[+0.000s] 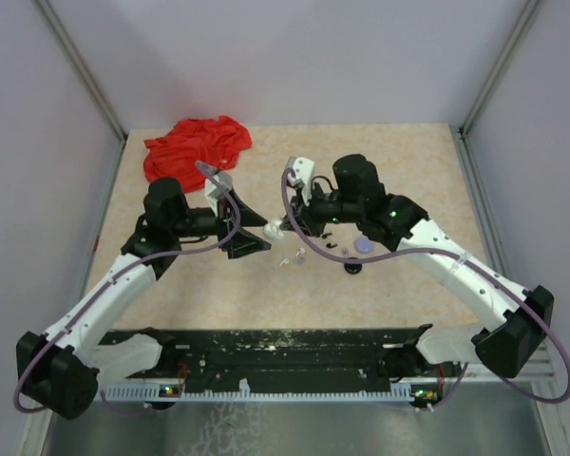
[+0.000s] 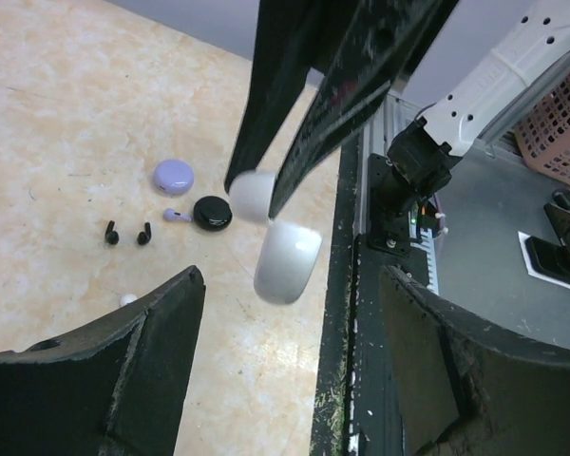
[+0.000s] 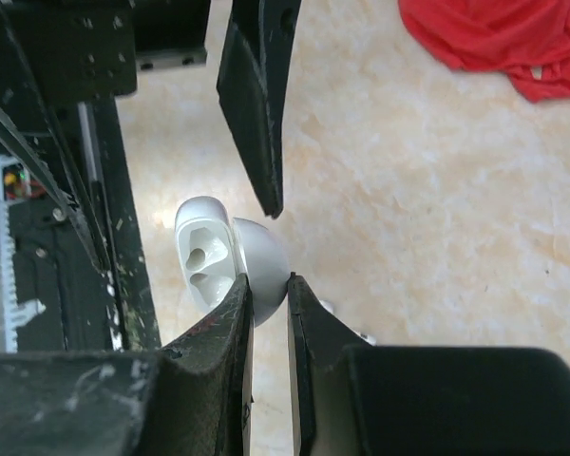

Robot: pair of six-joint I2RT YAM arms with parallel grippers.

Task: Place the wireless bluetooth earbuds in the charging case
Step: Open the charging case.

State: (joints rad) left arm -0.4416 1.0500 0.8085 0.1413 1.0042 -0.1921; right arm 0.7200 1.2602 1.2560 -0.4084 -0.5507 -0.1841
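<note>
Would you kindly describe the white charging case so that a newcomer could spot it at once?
On the table, come from the red cloth toward the middle, where the two arms meet. There the jaws of the right gripper pinch the white charging case. It is white and hinged open, showing two empty wells; the lavender case and black case lie shut on the table.

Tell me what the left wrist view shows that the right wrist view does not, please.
Only left wrist: a lavender round case, a black round case and two black earbuds. Only right wrist: the red cloth and two empty sockets of the white charging case. Both: that case, open, with the right gripper shut on it.
</note>
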